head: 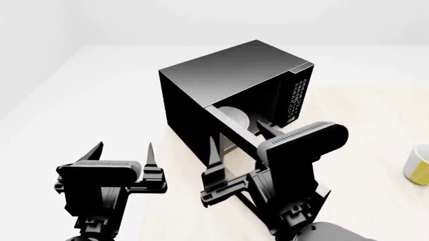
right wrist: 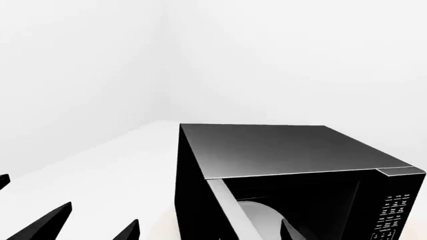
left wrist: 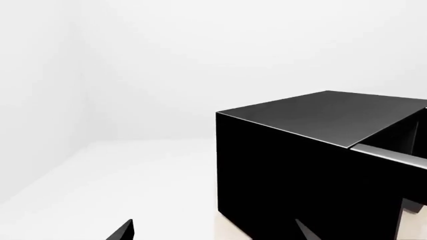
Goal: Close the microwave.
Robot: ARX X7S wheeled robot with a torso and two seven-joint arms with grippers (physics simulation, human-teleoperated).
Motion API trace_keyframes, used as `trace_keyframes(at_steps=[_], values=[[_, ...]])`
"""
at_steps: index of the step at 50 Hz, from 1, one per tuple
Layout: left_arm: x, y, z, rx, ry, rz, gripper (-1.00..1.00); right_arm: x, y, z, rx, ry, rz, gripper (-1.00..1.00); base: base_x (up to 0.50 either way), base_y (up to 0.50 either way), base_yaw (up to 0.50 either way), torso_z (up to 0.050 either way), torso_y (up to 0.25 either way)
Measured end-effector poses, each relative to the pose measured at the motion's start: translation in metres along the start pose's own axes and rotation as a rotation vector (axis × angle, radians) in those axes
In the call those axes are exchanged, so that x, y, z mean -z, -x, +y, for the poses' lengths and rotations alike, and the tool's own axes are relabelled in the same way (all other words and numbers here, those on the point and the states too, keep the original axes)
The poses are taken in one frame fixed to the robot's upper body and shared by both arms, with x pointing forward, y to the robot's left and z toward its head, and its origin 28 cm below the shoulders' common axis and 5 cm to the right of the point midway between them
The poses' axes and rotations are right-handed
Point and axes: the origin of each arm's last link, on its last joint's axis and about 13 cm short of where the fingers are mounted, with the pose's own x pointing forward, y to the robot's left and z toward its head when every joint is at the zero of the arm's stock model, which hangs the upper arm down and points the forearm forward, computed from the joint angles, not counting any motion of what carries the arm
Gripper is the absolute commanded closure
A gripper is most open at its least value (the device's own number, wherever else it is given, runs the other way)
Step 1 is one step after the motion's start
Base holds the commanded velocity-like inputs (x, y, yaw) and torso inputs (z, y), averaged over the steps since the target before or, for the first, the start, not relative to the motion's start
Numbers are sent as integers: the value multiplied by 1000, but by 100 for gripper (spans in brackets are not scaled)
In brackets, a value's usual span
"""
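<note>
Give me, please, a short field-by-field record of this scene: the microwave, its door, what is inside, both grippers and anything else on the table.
microwave: black box on the table, keypad panel at its front
door: open, swung out toward the robot
inside: white round plate
left gripper: open, empty, apart from the microwave's side
right gripper: open, empty, at the open door; contact cannot be told
other: yellow and white mug at the table's right edge

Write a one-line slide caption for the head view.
Both open pincers, left pincer and right pincer, face the black microwave, its door ajar, white plate visible.
</note>
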Motion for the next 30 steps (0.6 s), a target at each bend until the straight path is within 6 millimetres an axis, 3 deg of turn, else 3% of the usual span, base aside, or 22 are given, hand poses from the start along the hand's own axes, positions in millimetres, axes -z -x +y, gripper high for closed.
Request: trace_keyframes(at_steps=[30], values=[[0, 0, 0, 1, -1, 0, -100, 14, -2, 3, -25, 3, 53, -100, 0, 0, 0, 0, 0]])
